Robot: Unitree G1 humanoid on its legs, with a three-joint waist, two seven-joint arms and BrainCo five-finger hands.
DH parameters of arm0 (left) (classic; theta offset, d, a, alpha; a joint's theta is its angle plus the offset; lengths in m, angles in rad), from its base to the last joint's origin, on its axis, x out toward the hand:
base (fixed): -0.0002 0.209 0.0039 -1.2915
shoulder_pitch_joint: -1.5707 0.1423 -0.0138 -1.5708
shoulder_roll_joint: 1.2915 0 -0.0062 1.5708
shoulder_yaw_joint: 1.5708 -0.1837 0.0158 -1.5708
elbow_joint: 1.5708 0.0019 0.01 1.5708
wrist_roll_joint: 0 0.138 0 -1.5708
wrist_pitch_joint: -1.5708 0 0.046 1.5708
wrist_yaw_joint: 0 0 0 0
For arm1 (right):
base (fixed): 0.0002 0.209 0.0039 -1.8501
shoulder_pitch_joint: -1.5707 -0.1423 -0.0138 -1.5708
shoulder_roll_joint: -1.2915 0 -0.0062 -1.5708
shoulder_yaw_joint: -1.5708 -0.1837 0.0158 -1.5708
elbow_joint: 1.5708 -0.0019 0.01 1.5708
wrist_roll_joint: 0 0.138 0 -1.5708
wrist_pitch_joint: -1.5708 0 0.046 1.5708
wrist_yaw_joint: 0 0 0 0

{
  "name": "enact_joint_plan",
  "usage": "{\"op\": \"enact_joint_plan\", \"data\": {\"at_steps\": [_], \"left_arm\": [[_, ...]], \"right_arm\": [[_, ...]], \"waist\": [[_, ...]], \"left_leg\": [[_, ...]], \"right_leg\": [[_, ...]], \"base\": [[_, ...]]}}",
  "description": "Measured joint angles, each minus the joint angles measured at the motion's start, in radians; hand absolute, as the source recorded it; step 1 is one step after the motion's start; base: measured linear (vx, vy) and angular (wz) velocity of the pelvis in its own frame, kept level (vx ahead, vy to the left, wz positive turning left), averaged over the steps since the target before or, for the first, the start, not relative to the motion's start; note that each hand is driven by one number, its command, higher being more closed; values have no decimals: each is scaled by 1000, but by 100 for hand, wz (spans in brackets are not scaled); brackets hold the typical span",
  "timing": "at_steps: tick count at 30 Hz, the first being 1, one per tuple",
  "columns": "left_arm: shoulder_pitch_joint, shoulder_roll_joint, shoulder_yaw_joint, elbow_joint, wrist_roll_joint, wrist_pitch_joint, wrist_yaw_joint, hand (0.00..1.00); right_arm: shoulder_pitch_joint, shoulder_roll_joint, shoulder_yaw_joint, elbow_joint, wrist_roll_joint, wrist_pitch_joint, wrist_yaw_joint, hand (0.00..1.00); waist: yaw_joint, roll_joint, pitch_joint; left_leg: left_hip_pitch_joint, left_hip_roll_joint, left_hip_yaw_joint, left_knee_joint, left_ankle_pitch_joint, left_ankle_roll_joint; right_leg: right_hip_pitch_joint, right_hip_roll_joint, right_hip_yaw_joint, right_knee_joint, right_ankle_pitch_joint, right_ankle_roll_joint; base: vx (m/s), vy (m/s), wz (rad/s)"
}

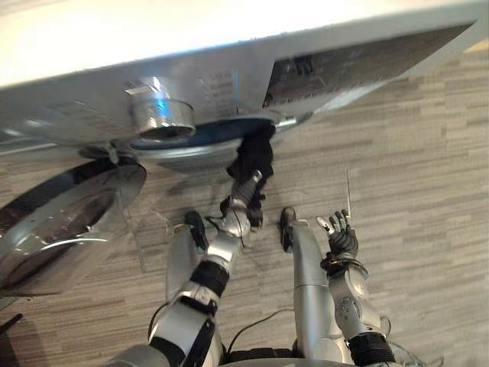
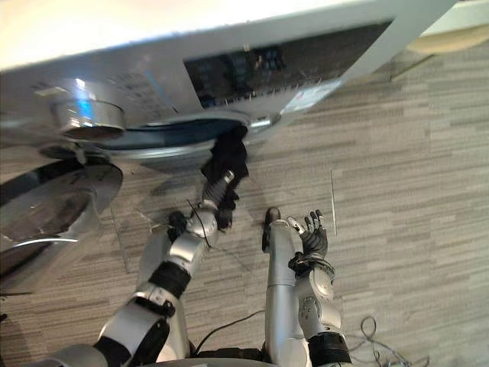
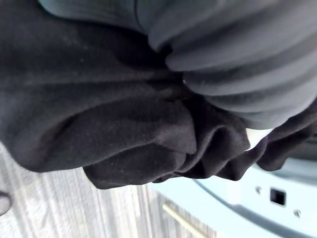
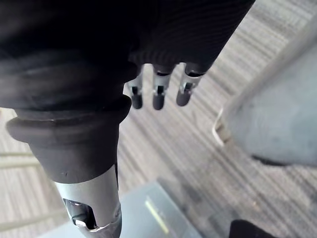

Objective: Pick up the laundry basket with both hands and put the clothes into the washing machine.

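I am holding my left hand (image 1: 243, 205) out at the washing machine (image 1: 229, 84), just under a dark garment (image 1: 256, 157) that is bunching at the rim of the drum opening (image 1: 191, 144), towards the right end of that rim; the cloth is draping over the front of the hand, so I cannot tell whether I am clasping the garment or only pushing against it; in the left wrist view the same dark folds are lying against the pale blue edge of the opening. The round door (image 1: 69, 214) is standing open off to my left, low over the floor (image 1: 428, 191). My right hand (image 1: 341, 237) is hovering over the floor, well apart from the machine; its fingers (image 4: 158, 94) are pointing out straight and loose, and it is gripping nothing.

I am judging the task to be well along: the hands are working at the machine rather than on a laundry basket, so the carrying step looks done; the garment is sitting at the mouth of the drum, with much of it hanging outside the rim, so the loading itself is looking unfinished. What is remaining, as I am reading it, is getting this garment fully inside, along with any other clothes that are waiting.
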Motion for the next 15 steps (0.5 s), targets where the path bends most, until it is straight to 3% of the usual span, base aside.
{"op": "enact_joint_plan", "data": {"at_steps": [3, 7, 11, 15], "left_arm": [[-147, 95, 82, 1, -72, 1, 30, 100], [-297, 206, 122, -1, -75, 13, 45, 100], [-462, 341, 129, -65, -95, 21, 49, 100], [-647, 456, 113, -161, -159, 14, 66, 100]], "right_arm": [[-1, -2, -27, -26, 2, -3, 0, 0], [0, 1, -34, -28, 12, -10, 7, 0], [9, 22, -44, -29, 12, -39, 29, 0], [34, 39, -66, -26, 34, -39, 55, 0]], "waist": [[-8, -12, 20], [-17, -15, 28], [-31, -15, 28], [-32, -15, 28]], "left_leg": [[-98, 16, -4, 69, -15, 8], [-165, 22, -16, 107, -17, 12], [-190, 33, -14, 122, -20, 16], [-190, 35, -10, 124, -20, 17]], "right_leg": [[-99, 15, 20, 52, -1, 2], [-154, 25, 23, 71, 3, 8], [-172, 29, 27, 66, 11, 17], [-171, 36, 30, 53, 19, 17]], "base": [[-82, -13, -20], [-64, -12, -7], [-21, -1, -7], [3, 9, -9]]}}
